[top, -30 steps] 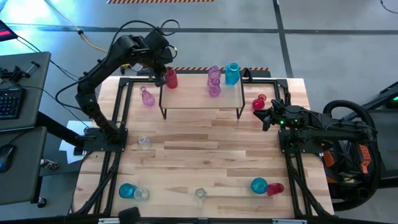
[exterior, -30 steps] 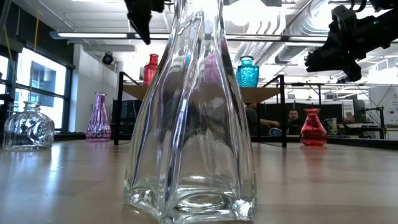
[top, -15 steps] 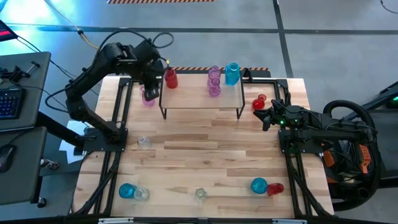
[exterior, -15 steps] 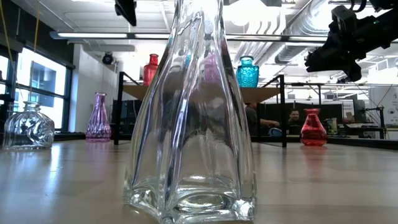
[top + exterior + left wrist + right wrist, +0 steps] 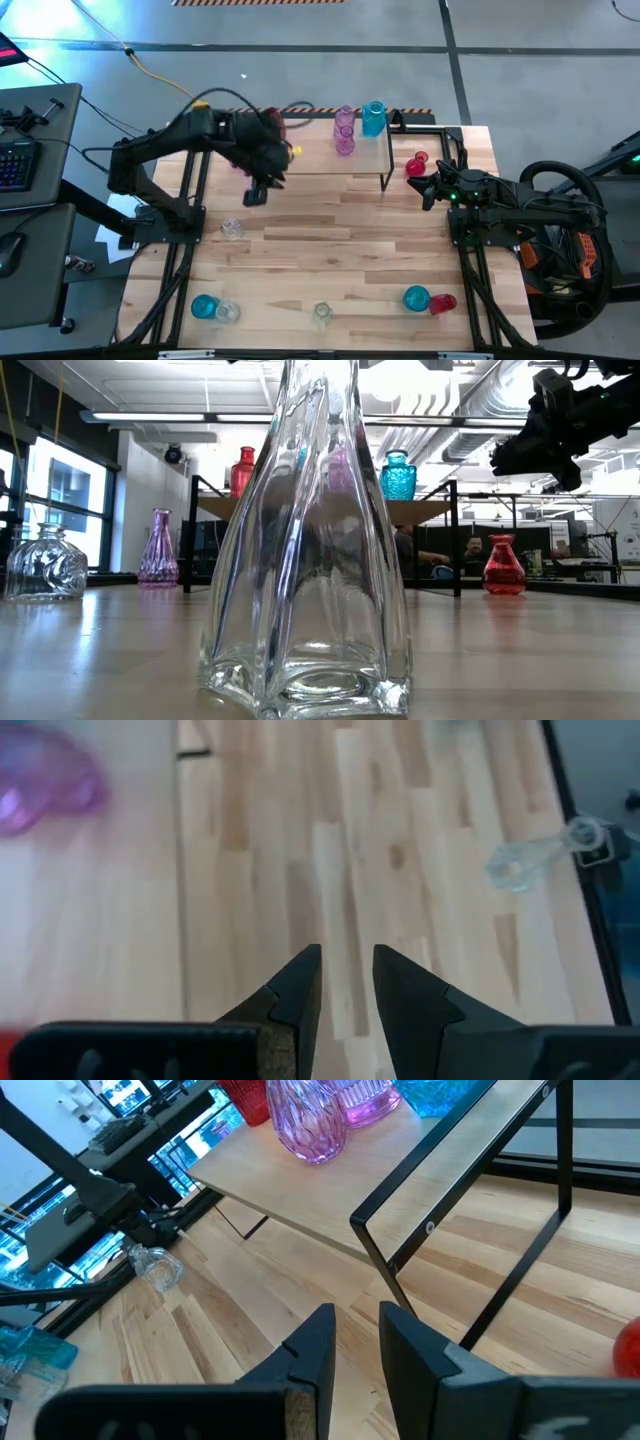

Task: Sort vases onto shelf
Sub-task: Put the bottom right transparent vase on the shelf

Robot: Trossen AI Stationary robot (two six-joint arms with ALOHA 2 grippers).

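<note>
Left gripper [image 5: 256, 192] poised just in front of the shelf [image 5: 325, 160], nearly closed, a narrow gap between the fingers [image 5: 300, 985], nothing held. Right gripper [image 5: 428, 190] parked beside the shelf's right end, likewise narrowly parted and empty. Already up on the shelf: red vase [image 5: 243, 470], purple vases [image 5: 344, 131], teal vase [image 5: 373, 117]. Between placements, by the look of it. Next: widen, reach for the clear vase [image 5: 231, 228] at the middle of the table's front edge.

The left arm [image 5: 215, 140] covers the shelf's [image 5: 320, 160] left end in the high view. In the low view, a clear vase [image 5: 305, 540] fills the middle, its neck cut off by the top edge, blocking much of the shelf behind
</note>
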